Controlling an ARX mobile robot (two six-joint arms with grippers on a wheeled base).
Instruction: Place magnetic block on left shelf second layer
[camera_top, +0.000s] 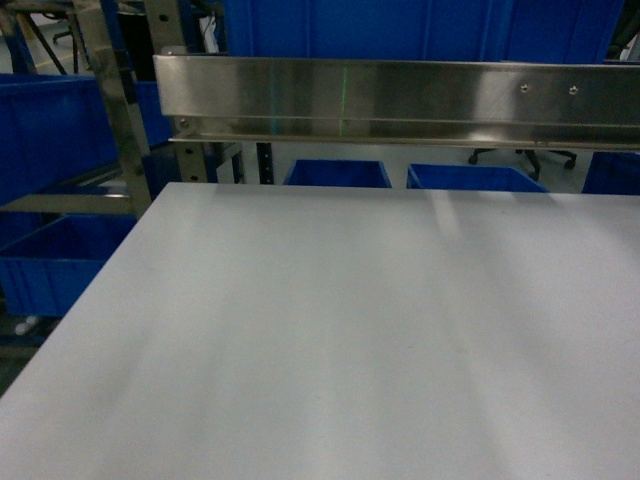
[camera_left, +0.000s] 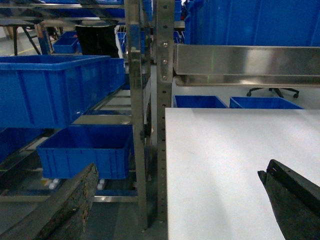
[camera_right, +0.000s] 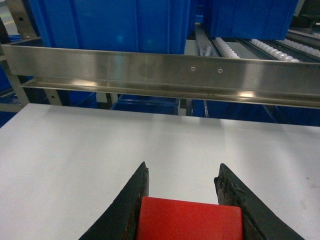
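Head view: white tabletop (camera_top: 330, 340) w/ nothing on it, steel rail (camera_top: 400, 100) across the back, blue bins behind & at left on the steel rack (camera_top: 120, 110). No arms, no block visible here.

Left wrist view: left gripper (camera_left: 175, 200) spread wide, nothing between the fingers, hanging at the table's left edge. Rack post (camera_left: 134, 100) just beside the table; big deep blue bin (camera_left: 55, 87) on an upper tier, smaller blue bin (camera_left: 85, 150) on the tier below. Which tier counts as second layer: prob. the big-bin one, not certain.

Right wrist view: right gripper (camera_right: 182, 195) clamped on the red magnetic block (camera_right: 187, 220), fingers against both sides, over the tabletop, rail ahead.

Step in hand, as judged: carry block leftward to the rack. Best done: lift clear of table & rail, swing past the post w/o clipping it, let go only once over the bin.

No brands, labels or legible writing anywhere.
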